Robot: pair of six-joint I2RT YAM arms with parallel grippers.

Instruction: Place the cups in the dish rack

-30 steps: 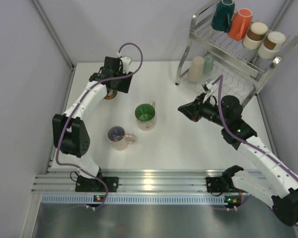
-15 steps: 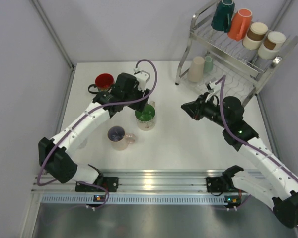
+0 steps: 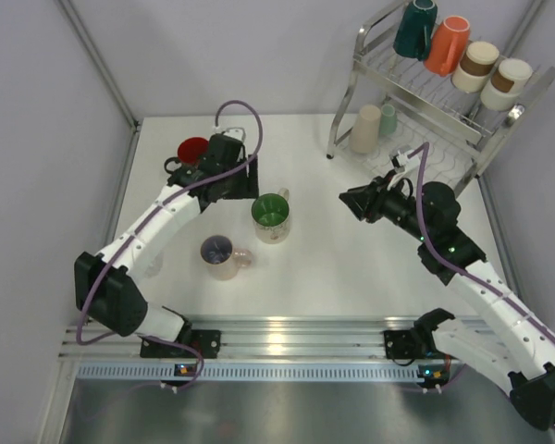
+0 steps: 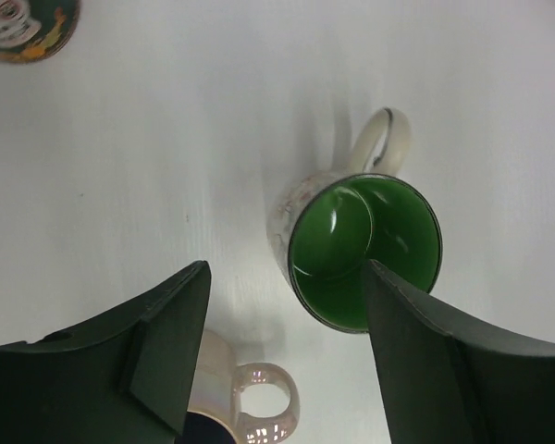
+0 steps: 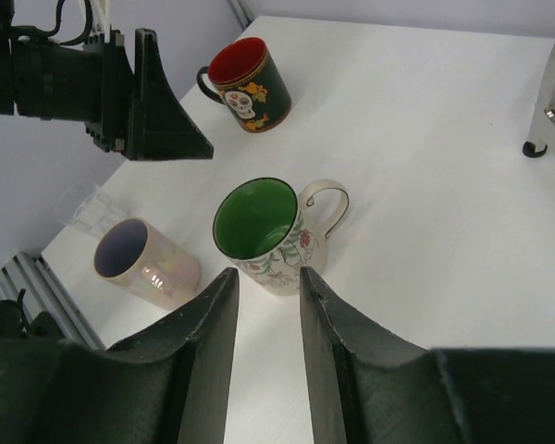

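Top external view, nearest first. The pinkish cup (image 3: pixel 224 256) stands upright on the table (image 3: pixel 351 268), mouth up. Just beyond it the green-lined mug (image 3: pixel 271 215) stands upright with its handle to the far right. The right wrist view shows a floral print on its pale wall. No lettering can be read on either.

The left gripper (image 3: pixel 245 183) is open and holds nothing. Its jaws stand wide, and the left wrist view shows the green-lined mug between them from above, without contact. Half a second earlier this gripper hung directly over that mug. It has since drawn back to the left and now sits between that mug and the red mug (image 3: pixel 193 151). The left arm runs from its near-left elbow diagonally away to the right.

The right gripper (image 3: pixel 351 199) points left toward the green-lined mug and is well apart from it. Its jaws are parted by a narrow gap and empty. It has shifted slightly right since the earlier frame.

The red mug stands upright at the far left and carries a skull motif.

Far right, the dish rack (image 3: pixel 425 97) holds a dark teal cup (image 3: pixel 414 28), an orange cup (image 3: pixel 447 44) and two white-and-brown cups (image 3: pixel 476 65) on its upper shelf. A beige cup (image 3: pixel 365 128) and a mint cup (image 3: pixel 388 118) stand on the lower shelf. None of the cups has moved.
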